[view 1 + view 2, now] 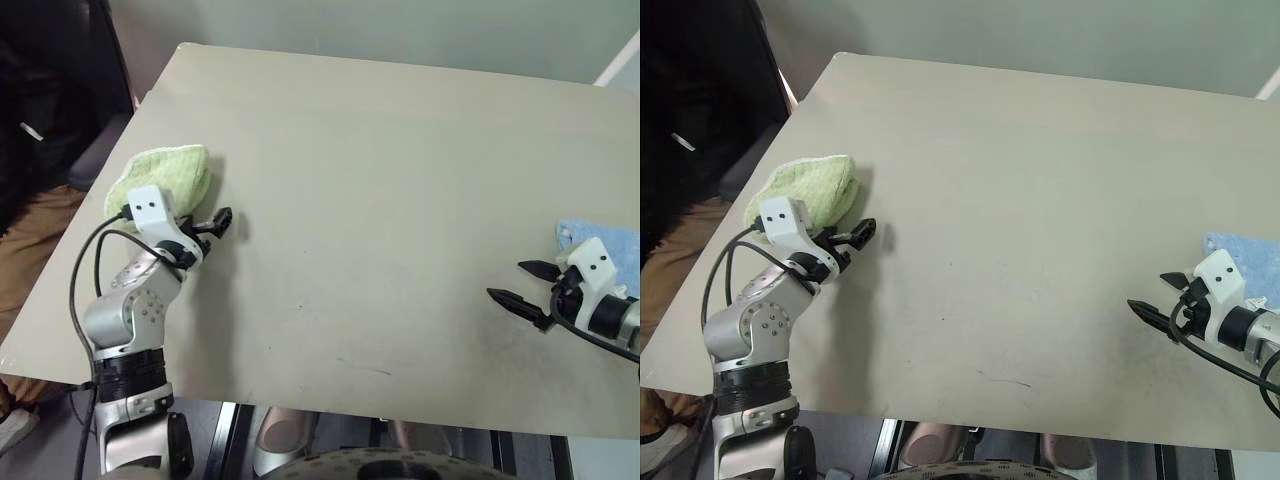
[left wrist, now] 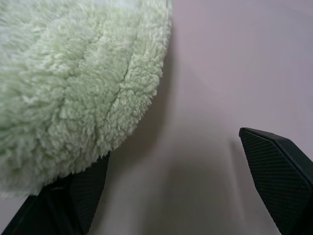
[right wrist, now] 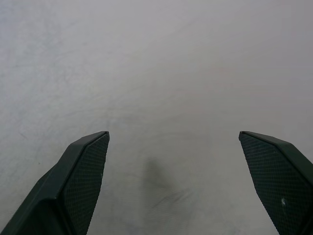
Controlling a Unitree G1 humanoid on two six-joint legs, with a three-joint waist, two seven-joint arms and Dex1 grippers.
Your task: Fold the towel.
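Note:
The towel [image 1: 165, 175] is a light green terry bundle lying folded near the table's left edge. My left gripper [image 1: 208, 224] is just in front of it and slightly to its right, with its jaws open. In the left wrist view the towel [image 2: 73, 83] bulges over one finger [image 2: 83, 196], while the other finger [image 2: 279, 181] stands apart over bare table; nothing is gripped. My right gripper [image 1: 507, 280] hovers open over the bare table at the right, with nothing between its fingers [image 3: 83, 171].
A light blue towel [image 1: 605, 245] lies at the table's right edge, behind my right hand. The beige table [image 1: 380, 170] stretches wide between the two arms. A seated person [image 1: 30, 230] in dark top and tan trousers is beside the left edge.

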